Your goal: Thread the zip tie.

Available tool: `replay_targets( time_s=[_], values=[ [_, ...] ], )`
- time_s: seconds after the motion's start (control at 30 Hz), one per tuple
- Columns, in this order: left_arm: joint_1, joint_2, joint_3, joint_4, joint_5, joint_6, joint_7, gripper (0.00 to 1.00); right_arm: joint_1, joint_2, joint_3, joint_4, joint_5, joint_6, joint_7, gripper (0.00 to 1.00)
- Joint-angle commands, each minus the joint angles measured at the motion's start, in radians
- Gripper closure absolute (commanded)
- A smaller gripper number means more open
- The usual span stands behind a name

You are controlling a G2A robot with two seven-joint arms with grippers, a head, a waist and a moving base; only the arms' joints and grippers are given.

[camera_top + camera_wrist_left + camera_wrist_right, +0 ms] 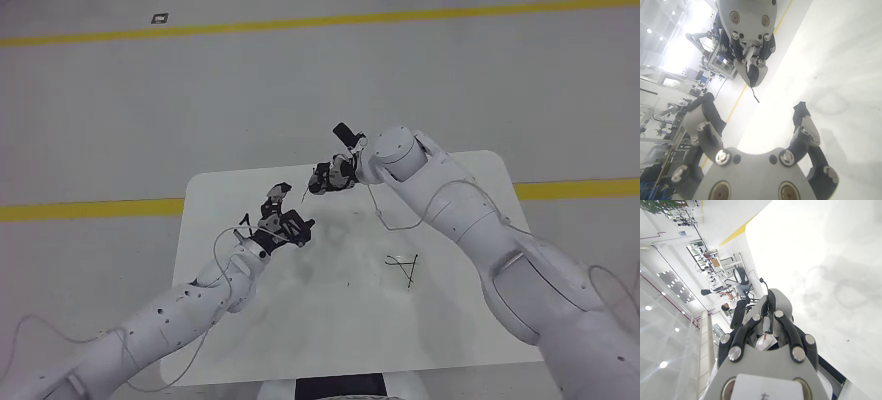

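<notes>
Two grippers face each other above the far middle of the table (350,330): the right gripper (752,83) is clamped on the black zip tie (755,95), its free end pointing at the left gripper (751,108), whose fingers stand wide apart.

Inspection finding: no text, number or brand is legible. The small dark-framed square marker (160,18) on the grey floor (100,110) is too small to read. The white rectangular label (765,386) on the right wrist's grey housing (772,368) bears a dark mark, cut off and undecipherable. The blue wall notice (682,233) is unreadable.
</notes>
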Motion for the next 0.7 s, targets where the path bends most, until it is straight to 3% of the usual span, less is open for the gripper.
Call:
replay_targets(
  time_s=[0.0, 0.2, 0.37, 0.67],
  values=[
    [0.000, 0.000, 0.000, 0.000, 0.000, 0.000, 0.000, 0.00, 0.000, 0.000, 0.000, 0.000, 0.000, 0.000, 0.000, 1.00],
    [0.005, -0.003, -0.009, 0.005, 0.000, -0.011, 0.003, 0.00, -0.020, 0.002, 0.008, -0.020, -0.015, 0.000, -0.041, 1.00],
    [-0.016, -0.005, 0.012, 0.020, 0.000, -0.004, 0.003, 0.00, -0.030, 0.008, 0.026, -0.025, -0.025, 0.000, -0.074, 1.00],
    [-0.017, -0.006, 0.007, 0.026, 0.000, -0.010, 0.001, 0.00, -0.041, 0.010, 0.035, -0.035, -0.025, -0.006, -0.095, 1.00]
  ],
)
